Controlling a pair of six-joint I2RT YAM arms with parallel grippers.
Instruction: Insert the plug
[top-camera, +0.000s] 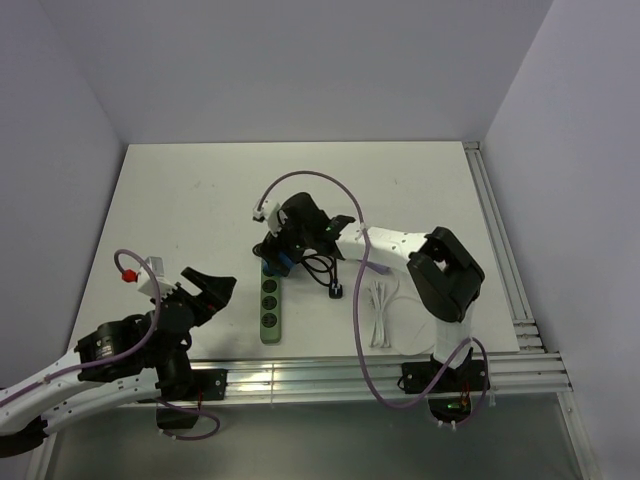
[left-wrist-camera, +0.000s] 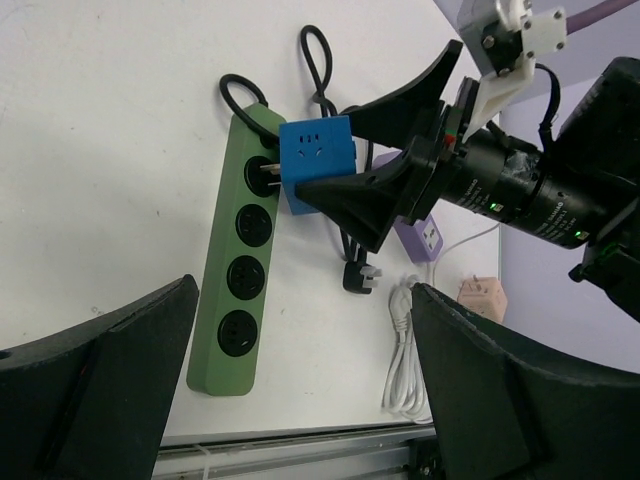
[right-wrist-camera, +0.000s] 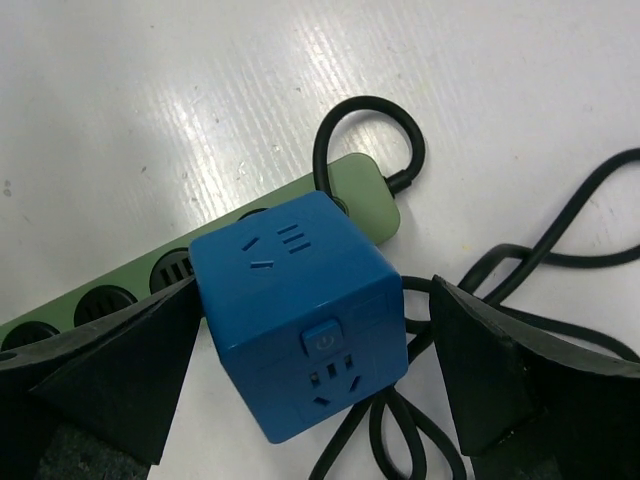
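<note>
- The small bright blue cube-shaped plug adapter (left-wrist-camera: 315, 160) sits tipped at the cable end of the long green plastic multi-socket strip (left-wrist-camera: 232, 300) on the white worktop (top-camera: 180, 200). Its metal prongs (left-wrist-camera: 268, 178) show at the mouth of the end socket, so judge it not seated.
- Your right pincer (right-wrist-camera: 313, 290) is released, jaws straddling the plug, with a gap showing on one side.
- Your left pincer (top-camera: 208, 287) is also released and empty, hovering back from the strip's near end.
- Close the right jaws squarely on opposite faces before pushing.
- Level the plug so the prongs point straight into the socket, then press along their axis.
- Consider pinning the strip with the left pincer; it will likely slide otherwise.
- Keep the looped black cord (right-wrist-camera: 370, 130) clear of the jaws.
</note>
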